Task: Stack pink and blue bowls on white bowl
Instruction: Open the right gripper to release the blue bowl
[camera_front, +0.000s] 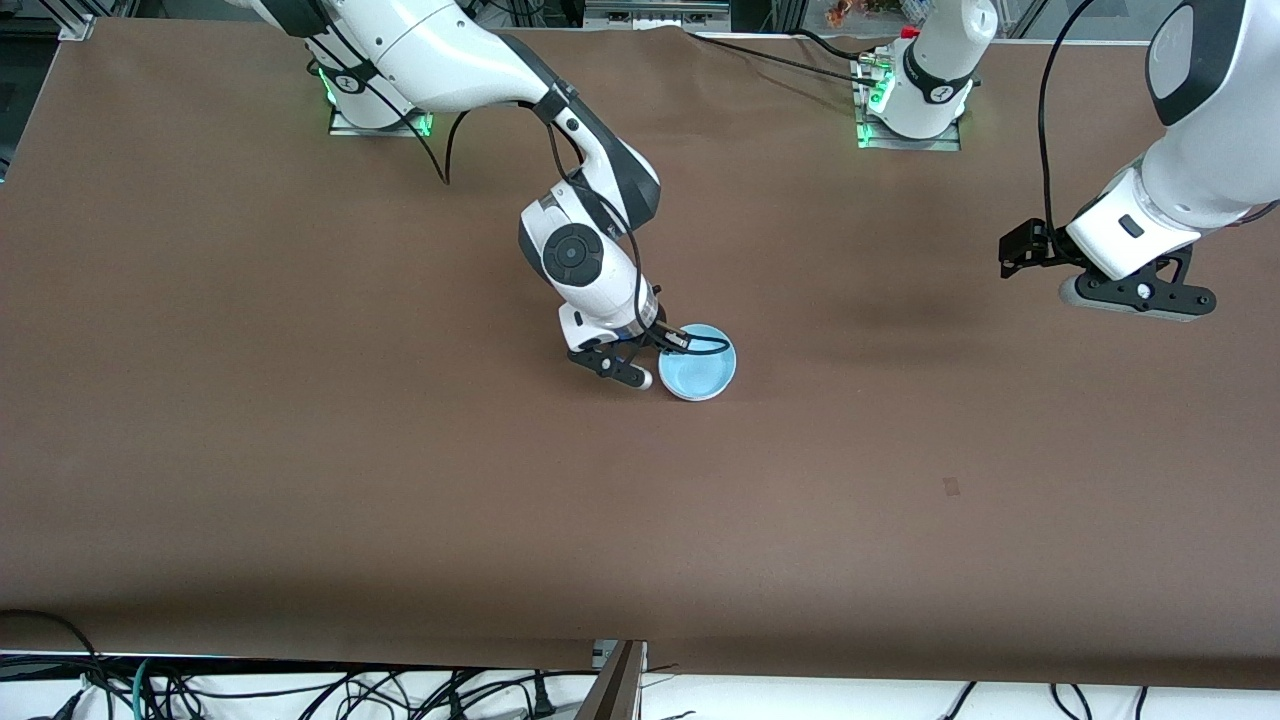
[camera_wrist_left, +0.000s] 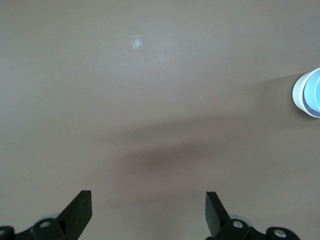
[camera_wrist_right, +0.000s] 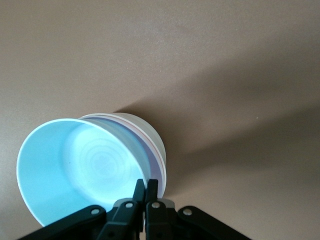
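Note:
The blue bowl (camera_front: 698, 365) sits nested on top of a stack in the middle of the table. In the right wrist view the blue bowl (camera_wrist_right: 75, 165) lies inside the pink bowl (camera_wrist_right: 151, 152), of which only a thin rim band shows. The pink bowl sits in the white bowl (camera_wrist_right: 145, 129). My right gripper (camera_front: 668, 346) is shut on the blue bowl's rim, on the side toward the right arm's end, as its wrist view (camera_wrist_right: 146, 186) shows. My left gripper (camera_front: 1140, 298) waits open and empty in the air over the left arm's end (camera_wrist_left: 148, 210). The stack's white wall (camera_wrist_left: 298, 92) shows at the edge of the left wrist view.
The brown table (camera_front: 300, 450) carries a small pale mark (camera_front: 951, 486) nearer to the front camera than the stack; it also shows in the left wrist view (camera_wrist_left: 135, 42). Cables hang along the table's front edge (camera_front: 300, 690).

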